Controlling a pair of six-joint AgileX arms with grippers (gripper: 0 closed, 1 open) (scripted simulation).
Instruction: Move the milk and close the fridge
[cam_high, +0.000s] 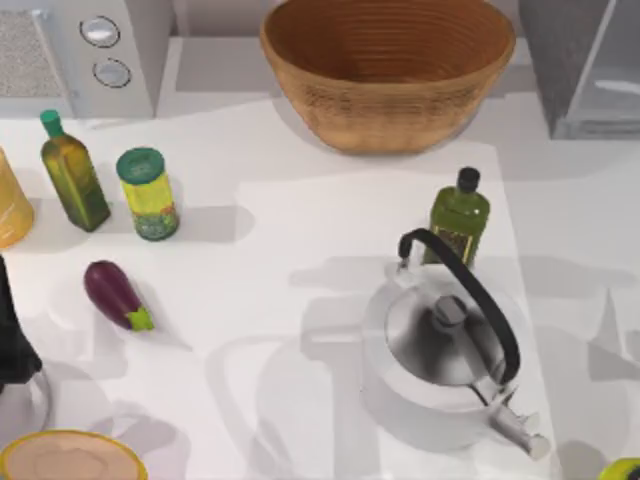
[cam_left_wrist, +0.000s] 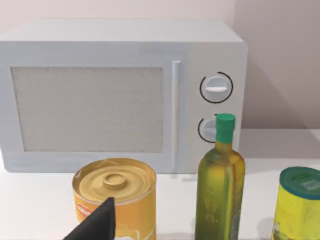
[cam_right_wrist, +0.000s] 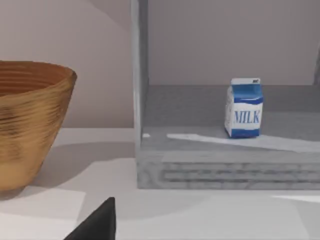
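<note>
Right claw (cam_right_wrist: 97, 224) faced the fridge (cam_right_wrist: 141, 105); whether it was open or closed could not be told. Fridge stood open at the table's 1 o'clock. Milk (cam_right_wrist: 244, 108) stood upright on its floor, untouched. Advised: enter level over the sill and grip the carton squarely across its sides. Left claw (cam_left_wrist: 95, 225) was parked near 8 o'clock, state likewise undetermined.
</note>
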